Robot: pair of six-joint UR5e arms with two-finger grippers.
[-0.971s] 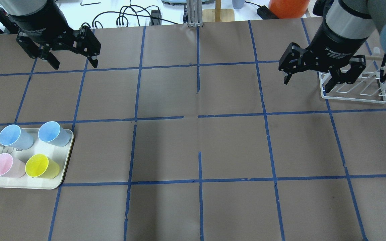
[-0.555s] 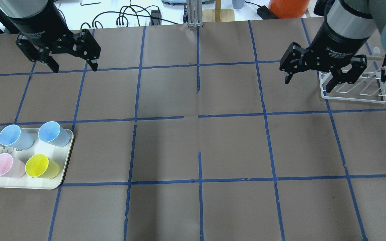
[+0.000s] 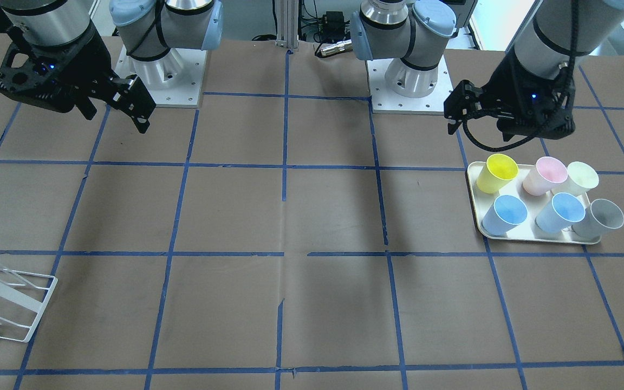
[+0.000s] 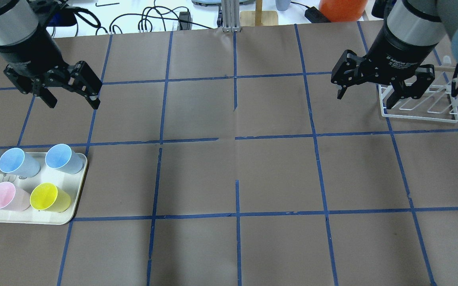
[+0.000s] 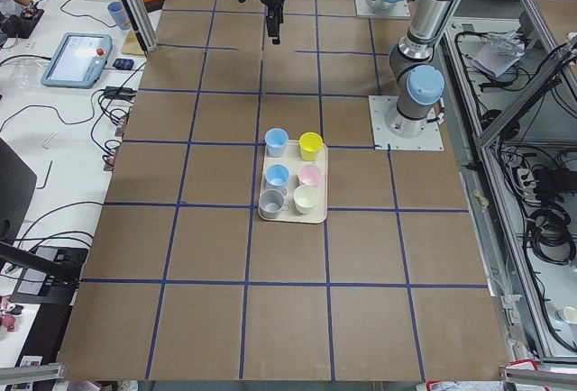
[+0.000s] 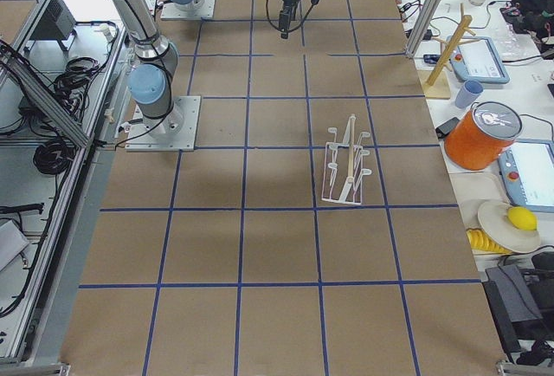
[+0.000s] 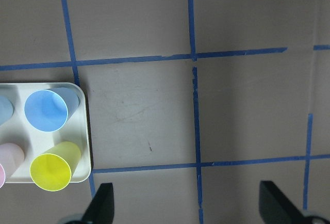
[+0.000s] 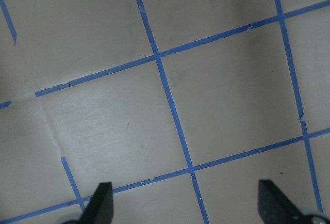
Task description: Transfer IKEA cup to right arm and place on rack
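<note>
Now readying pickup with left gripper (image 4: 74, 104) spread wide near tray (image 4: 78, 184).
Has cup (image 4: 50, 196) upright on tray's inner corner, easy to reach; holds right gripper (image 4: 364, 101), also spread, far from tray by rack (image 4: 420, 109) for handover.

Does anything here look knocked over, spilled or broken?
Nothing stands out. The yellow cup and its five neighbours stand upright on the cream tray, and the white wire rack stands on its base.

The right tool (image 4: 364, 102) is showing no readable lettering on its black body.
</note>
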